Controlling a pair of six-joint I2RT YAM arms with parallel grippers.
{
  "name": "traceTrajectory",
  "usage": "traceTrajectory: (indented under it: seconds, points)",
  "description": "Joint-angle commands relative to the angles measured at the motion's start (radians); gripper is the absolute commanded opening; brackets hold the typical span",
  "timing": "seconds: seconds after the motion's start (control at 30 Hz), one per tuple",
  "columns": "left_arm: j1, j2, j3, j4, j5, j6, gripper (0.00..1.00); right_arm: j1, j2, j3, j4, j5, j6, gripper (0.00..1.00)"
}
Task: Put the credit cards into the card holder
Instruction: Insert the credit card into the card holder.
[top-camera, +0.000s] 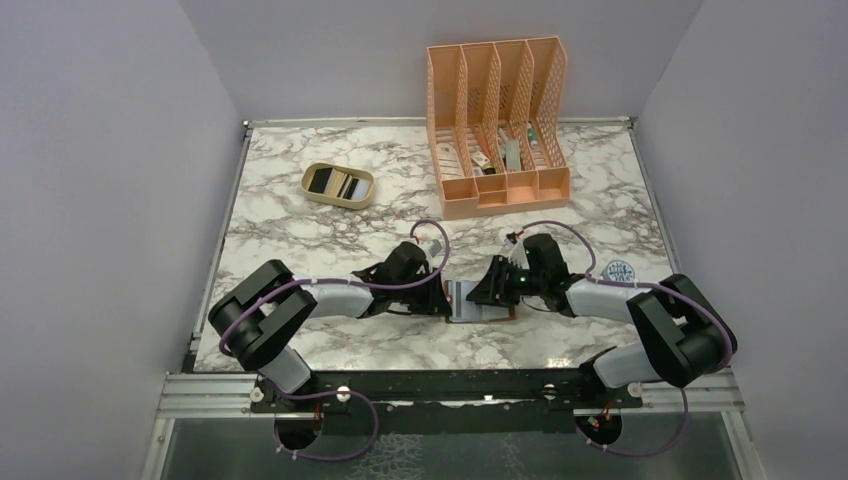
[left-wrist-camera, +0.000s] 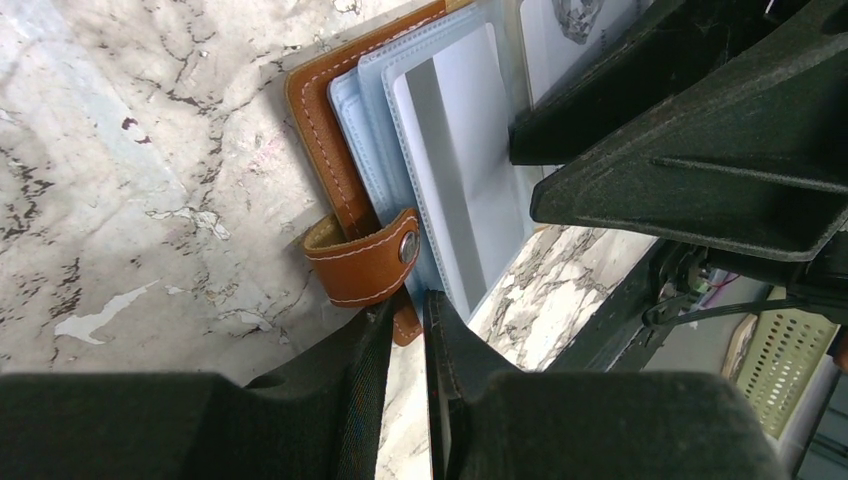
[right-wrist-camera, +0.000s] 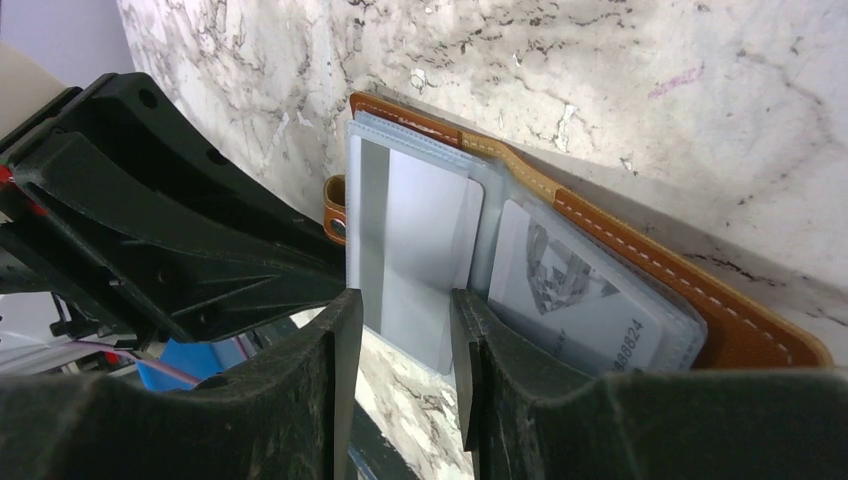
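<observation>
1. Card holder (top-camera: 468, 302) lies open, lower centre of the overhead view — one printed card (right-wrist-camera: 575, 295) already pocketed.
2. Left gripper (left-wrist-camera: 410, 305) is slightly open at its edge; right gripper (right-wrist-camera: 403, 320) straddles a half-sleeved pale card (right-wrist-camera: 420, 240) — grip impossible to tell.
3. More cards (top-camera: 340, 185) wait in the tray (top-camera: 306, 186), upper left.

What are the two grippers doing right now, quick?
Left gripper: slightly open at the edge of the card holder.
Right gripper: jaws either side of a pale card; cannot tell if it is gripped.
</observation>
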Motion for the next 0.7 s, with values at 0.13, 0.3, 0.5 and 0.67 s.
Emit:
traceTrajectory:
  seconds: [0.13,0.3,0.5,0.67]
  points:
    - [-0.019,-0.088,0.001,-0.199,-0.155,-0.018,0.3,0.007,-0.083,0.049,-0.182,0.049,-0.057,0.29]
    - [-0.018,-0.173,0.027,-0.216,-0.189,-0.038,0.35,0.008,-0.088,0.065,-0.201,0.068,-0.082,0.24]
    - [-0.017,-0.232,0.018,-0.135,-0.201,-0.073,0.39,0.008,-0.044,0.064,-0.14,0.025,-0.059,0.22]
    - [-0.017,-0.209,0.011,-0.032,-0.157,-0.082,0.43,0.015,0.003,0.058,-0.105,0.014,-0.052,0.21]
